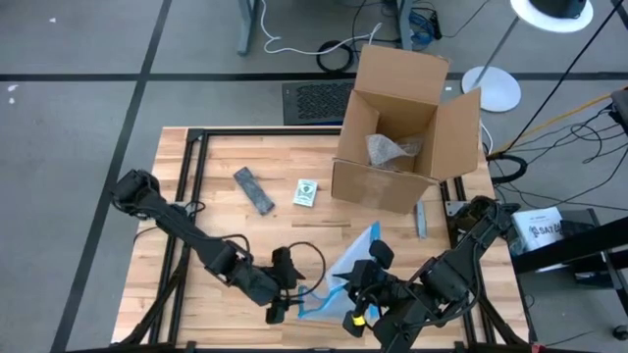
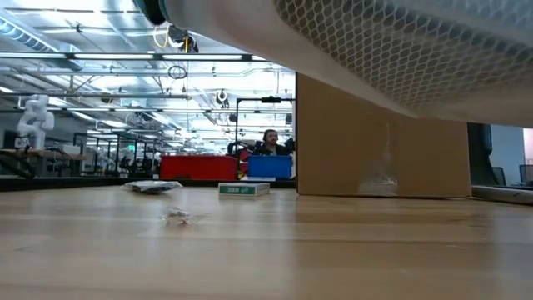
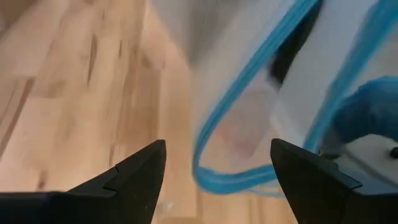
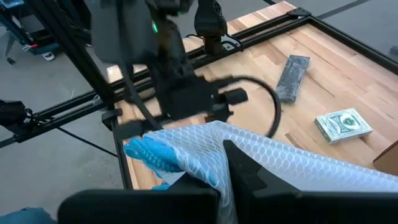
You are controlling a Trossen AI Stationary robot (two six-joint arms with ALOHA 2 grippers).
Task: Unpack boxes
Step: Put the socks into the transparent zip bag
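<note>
High view — carton: the plain brown corrugated cardboard box (image 1: 397, 132) stands at the far right of the wooden table (image 1: 216, 226), flaps up, crumpled packing still inside.
High view — pouch: a clear honeycomb-padded plastic pouch with blue edge (image 1: 345, 270) lies near-centre between both arms, its long axis running from near-left to far-right, toward the carton.
High view — grippers: the left gripper (image 1: 285, 292) sits just left of the pouch's near end; the right gripper (image 1: 365, 294) is at its right side. Both are well apart from the carton — the right arm is the nearer to it.
High view — other items: a dark grey flat bar (image 1: 254, 189) and a small green-and-white packet (image 1: 306, 193) lie left of the carton.
Low view — carton: the box wall (image 2: 379, 137) rises right of centre; the padded pouch (image 2: 391, 46) hangs across the top, lifted off the wood.
Left wrist view — claw: the left fingers (image 3: 140, 171) are spread wide, the pouch's blue rim (image 3: 214, 158) lying just ahead between them, not pinched.
Right wrist view — claw: the right fingers (image 4: 249, 171) are pressed together on the padded pouch (image 4: 273, 162).
Judgement: the coming move likely turns on the left claw closing over that blue rim.
</note>
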